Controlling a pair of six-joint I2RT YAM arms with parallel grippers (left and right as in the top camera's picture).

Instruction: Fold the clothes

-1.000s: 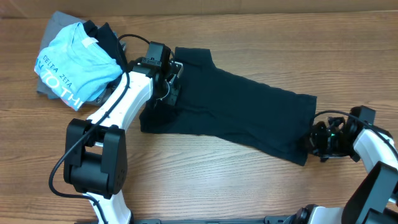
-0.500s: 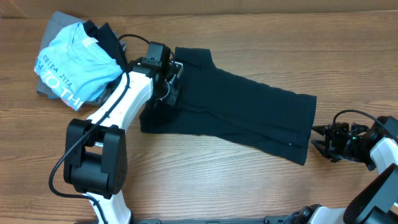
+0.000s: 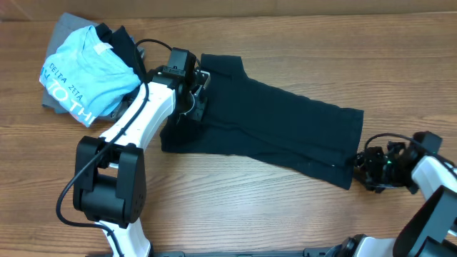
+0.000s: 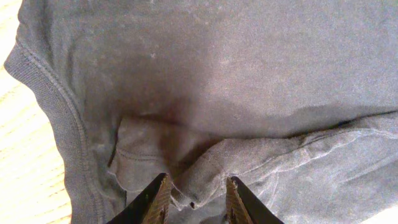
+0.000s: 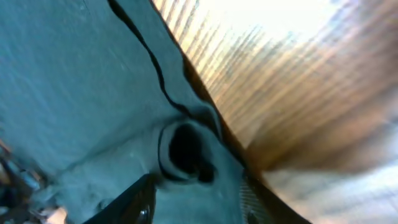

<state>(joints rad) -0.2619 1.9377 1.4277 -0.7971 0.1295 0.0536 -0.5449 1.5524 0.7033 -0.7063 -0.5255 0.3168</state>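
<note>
Two robot arms are at opposite ends of a dark knit-fabric shirt (image 3: 285, 132) spread across a wooden table (image 3: 235, 214).
Upper left of centre, the left gripper (image 4: 196, 200) is part open over a bunched fold. At lower right, the right gripper (image 3: 365, 168) has its fingers apart, straddling the hem corner, though that view is blurred. A crumpled light-blue printed T-shirt (image 3: 89, 68) lies in the upper left corner.

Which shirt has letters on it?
The crumpled light blue cotton T-shirt, upper left in the overhead view. It has white letters printed on it; the black cotton shirt spread flat shows none.
</note>
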